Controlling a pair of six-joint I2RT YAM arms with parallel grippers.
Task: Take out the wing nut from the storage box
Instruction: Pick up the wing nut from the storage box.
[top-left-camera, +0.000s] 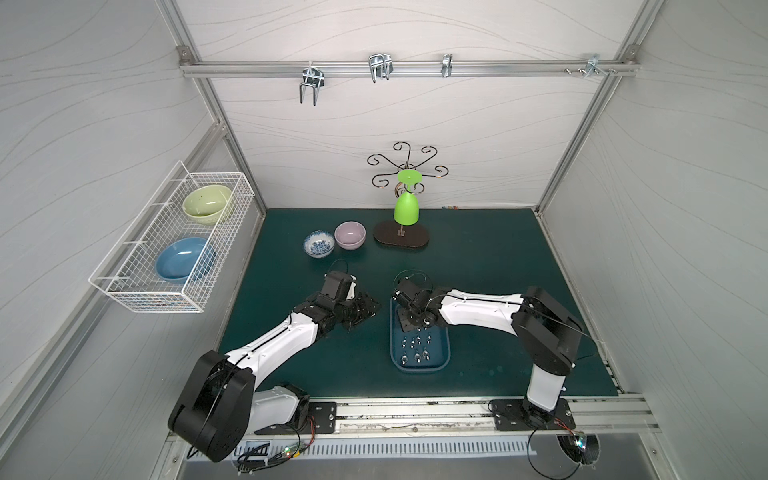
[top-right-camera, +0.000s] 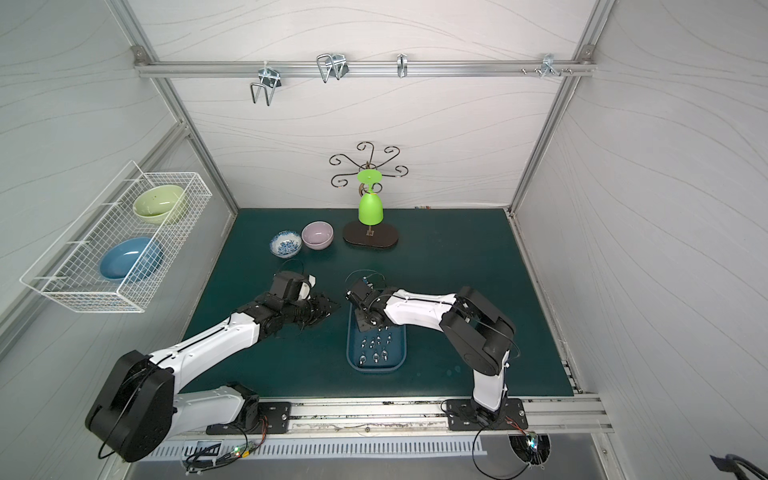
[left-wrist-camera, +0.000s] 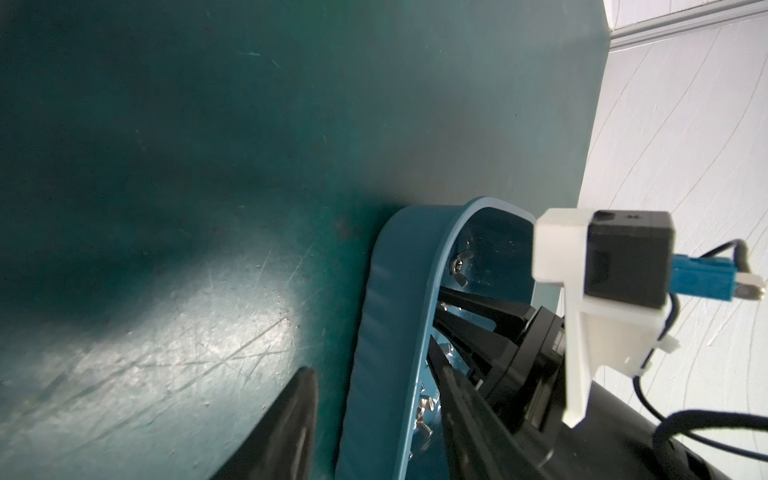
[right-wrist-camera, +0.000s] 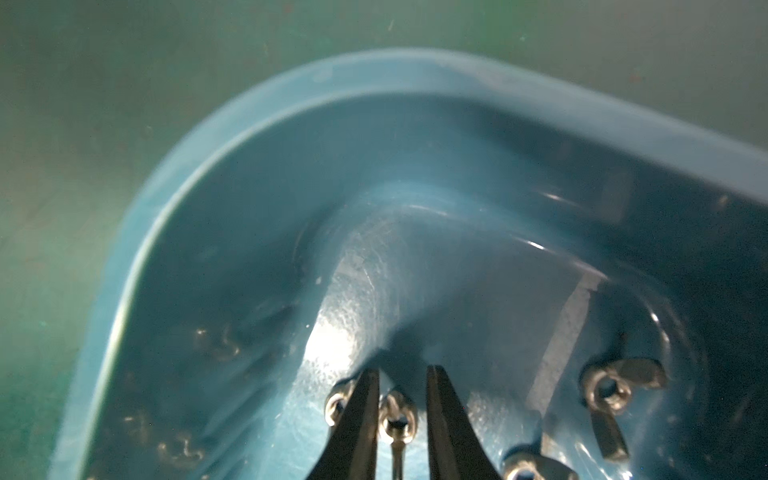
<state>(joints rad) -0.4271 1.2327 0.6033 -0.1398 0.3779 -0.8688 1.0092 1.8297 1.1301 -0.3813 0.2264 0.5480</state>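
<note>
Reaching into the box (top-left-camera: 420, 369) at its 12 o'clock end, your right pincer (right-wrist-camera: 403, 370) stands narrow around one wing nut (right-wrist-camera: 397, 415) (not yet clamped, a gap shows); nothing is out, so the squeeze and the lift out are left to you.

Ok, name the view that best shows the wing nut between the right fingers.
The right wrist view: the wing nut lies close up between the right fingers in the box. In both top views the right arm hides it. The left wrist view shows the box side-on; that nut cannot be picked out.
</note>
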